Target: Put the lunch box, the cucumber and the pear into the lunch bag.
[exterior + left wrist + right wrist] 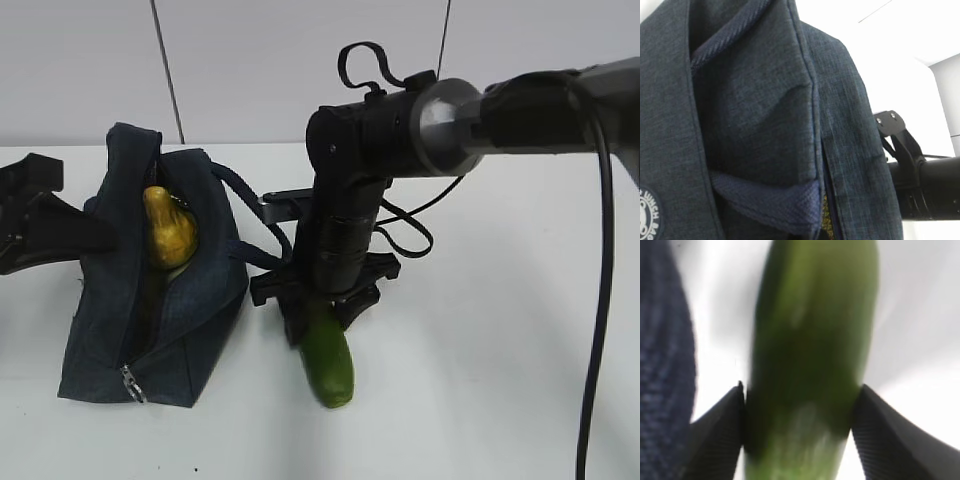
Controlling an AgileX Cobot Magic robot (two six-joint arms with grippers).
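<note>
Here the cucumber (330, 365) is clasped on both sides by the right gripper (799, 415) beside the lunch bag (150, 300), where the pear (168, 232) sits; the left gripper, apparently pressed together, is beside the bag.

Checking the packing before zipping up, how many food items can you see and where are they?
2. The pear sits in the open top of the lunch bag. The cucumber lies on the table beside the bag, between the right gripper fingers. More may be hidden inside the bag.
</note>
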